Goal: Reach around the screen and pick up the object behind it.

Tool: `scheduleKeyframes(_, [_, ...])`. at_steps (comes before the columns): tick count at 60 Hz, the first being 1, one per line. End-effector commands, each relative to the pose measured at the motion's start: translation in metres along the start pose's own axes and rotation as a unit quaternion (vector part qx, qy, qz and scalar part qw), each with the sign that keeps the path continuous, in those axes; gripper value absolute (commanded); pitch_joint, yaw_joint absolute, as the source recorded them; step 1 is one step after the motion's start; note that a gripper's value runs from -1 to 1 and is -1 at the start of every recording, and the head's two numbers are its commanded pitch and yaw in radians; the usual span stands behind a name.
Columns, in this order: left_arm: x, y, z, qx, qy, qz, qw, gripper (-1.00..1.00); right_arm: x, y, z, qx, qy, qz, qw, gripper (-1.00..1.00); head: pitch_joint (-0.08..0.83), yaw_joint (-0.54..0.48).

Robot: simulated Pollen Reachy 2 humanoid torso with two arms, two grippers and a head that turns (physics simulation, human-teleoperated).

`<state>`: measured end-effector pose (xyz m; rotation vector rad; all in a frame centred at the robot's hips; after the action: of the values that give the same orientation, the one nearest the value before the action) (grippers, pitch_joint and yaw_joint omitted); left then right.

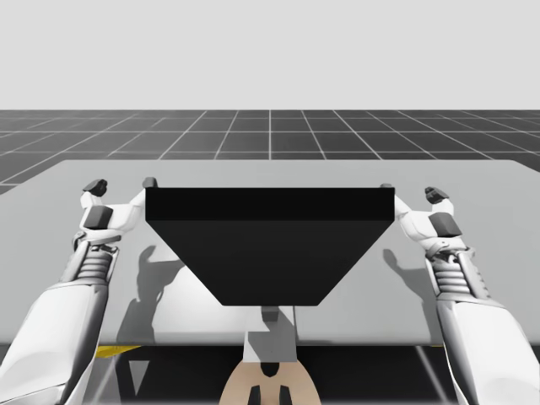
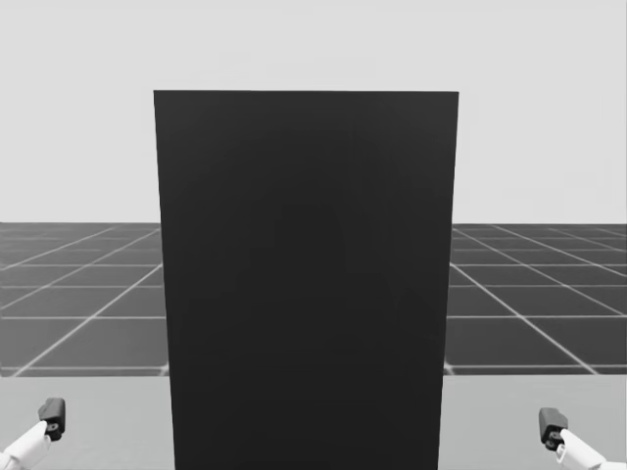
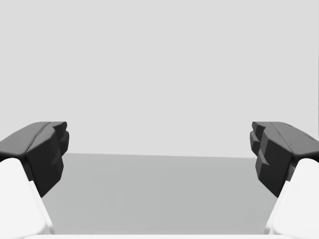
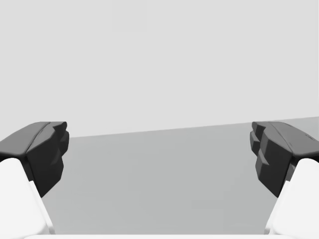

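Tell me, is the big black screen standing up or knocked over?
Standing up: the screen rises straight and tall from the table.

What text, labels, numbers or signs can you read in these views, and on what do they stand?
None: there is no readable text in any view.
The black screen is a plain dark face without print.
The grey table bears no marks or numbers.
The left claw and right claw, both open, carry no labels.
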<state>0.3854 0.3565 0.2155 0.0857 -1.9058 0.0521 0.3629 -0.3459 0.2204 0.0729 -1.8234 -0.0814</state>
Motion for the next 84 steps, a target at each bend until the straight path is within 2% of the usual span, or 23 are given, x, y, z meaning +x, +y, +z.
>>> scheduleKeyframes(1, [0.000, -0.001, 0.000, -0.001, 0.002, -0.001, 1.000, -1.00, -0.001, 0.001, 0.001, 0.003, -0.001, 0.002, 1.0000, -1.00, 0.000, -0.01])
scheduleKeyframes(7, [-0.001, -0.001, 0.000, -0.004, 0.009, 0.000, 1.000, -1.00, -0.001, 0.004, 0.003, 0.018, 0.006, 0.001, 0.9998, -1.00, 0.001, -0.01])
scheduleKeyframes(11, [-0.004, -0.002, -0.001, -0.017, 0.031, -0.002, 0.999, -1.00, -0.001, 0.005, 0.003, 0.033, 0.012, 0.006, 0.9994, -1.00, 0.001, -0.01])
scheduleKeyframes(15, [-0.010, -0.004, -0.002, -0.038, 0.066, -0.008, 0.997, -1.00, -0.003, 0.005, 0.004, 0.053, 0.028, 0.006, 0.9982, -1.00, 0.002, -0.01])
scheduleKeyframes(17, [-0.015, -0.005, -0.002, -0.056, 0.098, -0.021, 0.993, -1.00, -0.006, 0.007, 0.005, 0.080, 0.046, 0.000, 0.9958, -1.00, 0.003, -0.01])
scheduleKeyframes(19, [-0.018, -0.006, -0.003, -0.058, 0.113, -0.026, 0.992, -1.00, -0.007, 0.007, 0.006, 0.092, 0.057, -0.010, 0.9940, -1.00, 0.004, -0.01])
scheduleKeyframes(20, [-0.021, -0.007, -0.003, -0.065, 0.134, -0.024, 0.989, -1.00, -0.008, 0.009, 0.006, 0.107, 0.072, -0.025, 0.9914, -1.00, 0.005, -0.01])
scheduleKeyframes(27, [-0.026, -0.010, -0.001, -0.099, 0.171, -0.028, 0.980, -1.00, -0.013, 0.016, 0.011, 0.155, 0.102, -0.037, 0.9819, -1.00, 0.008, -0.02])
scheduleKeyframes(28, [-0.027, -0.011, 0.000, -0.116, 0.182, -0.025, 0.976, -1.00, -0.013, 0.020, 0.014, 0.177, 0.109, -0.038, 0.9774, -1.00, 0.010, -0.02])
scheduleKeyframes(31, [-0.028, -0.011, 0.001, -0.132, 0.190, -0.026, 0.972, -1.00, -0.014, 0.023, 0.017, 0.202, 0.111, -0.036, 0.9723, -1.00, 0.011, -0.02])
scheduleKeyframes(34, [-0.028, -0.013, 0.005, -0.167, 0.200, -0.029, 0.965, -1.00, -0.014, 0.029, 0.022, 0.239, 0.107, -0.022, 0.9649, -1.00, 0.014, -0.02])
scheduleKeyframes(43, [-0.026, -0.021, 0.018, -0.261, 0.200, -0.044, 0.943, -1.00, -0.014, 0.048, 0.037, 0.329, 0.107, -0.025, 0.9380, -1.00, 0.024, -0.02])
scheduleKeyframes(45, [-0.025, -0.024, 0.020, -0.274, 0.198, -0.047, 0.940, -1.00, -0.015, 0.051, 0.039, 0.338, 0.110, -0.030, 0.9343, -1.00, 0.027, -0.02])
scheduleKeyframes(48, [-0.025, -0.027, 0.023, -0.293, 0.196, -0.051, 0.934, -1.00, -0.017, 0.055, 0.041, 0.347, 0.108, -0.025, 0.9312, -1.00, 0.031, -0.02])
scheduleKeyframes(50, [-0.024, -0.030, 0.026, -0.307, 0.192, -0.057, 0.930, -1.00, -0.018, 0.057, 0.043, 0.361, 0.117, -0.030, 0.9249, -1.00, 0.035, -0.02])
scheduleKeyframes(52, [-0.024, -0.031, 0.028, -0.314, 0.191, -0.056, 0.928, -1.00, -0.019, 0.059, 0.045, 0.368, 0.114, -0.027, 0.9224, -1.00, 0.036, -0.02])
scheduleKeyframes(53, [-0.023, -0.033, 0.030, -0.327, 0.187, -0.059, 0.925, -1.00, -0.019, 0.061, 0.047, 0.383, 0.110, -0.023, 0.9170, -1.00, 0.039, -0.02])
scheduleKeyframes(59, [-0.021, -0.037, 0.035, -0.352, 0.177, -0.059, 0.917, -1.00, -0.018, 0.066, 0.053, 0.414, 0.101, -0.025, 0.9041, -1.00, 0.047, -0.02])
scheduleKeyframes(60, [-0.020, -0.038, 0.037, -0.363, 0.174, -0.058, 0.914, -1.00, -0.017, 0.068, 0.055, 0.429, 0.093, -0.023, 0.8984, -1.00, 0.049, -0.02])
scheduleKeyframes(66, [-0.019, -0.043, 0.042, -0.386, 0.171, -0.057, 0.905, -1.00, -0.017, 0.072, 0.060, 0.453, 0.080, -0.019, 0.8879, -1.00, 0.052, -0.02])
scheduleKeyframes(71, [-0.019, -0.052, 0.046, -0.405, 0.170, -0.057, 0.897, -1.00, -0.019, 0.074, 0.060, 0.458, 0.078, -0.016, 0.8857, -1.00, 0.057, -0.02])
scheduleKeyframes(77, [-0.019, -0.061, 0.048, -0.415, 0.166, -0.053, 0.893, -1.00, -0.021, 0.074, 0.060, 0.456, 0.076, -0.012, 0.8868, -1.00, 0.061, -0.02])
scheduleKeyframes(84, [-0.020, -0.073, 0.052, -0.436, 0.164, -0.050, 0.883, -1.00, -0.020, 0.074, 0.060, 0.454, 0.074, -0.013, 0.8877, -1.00, 0.063, -0.03])
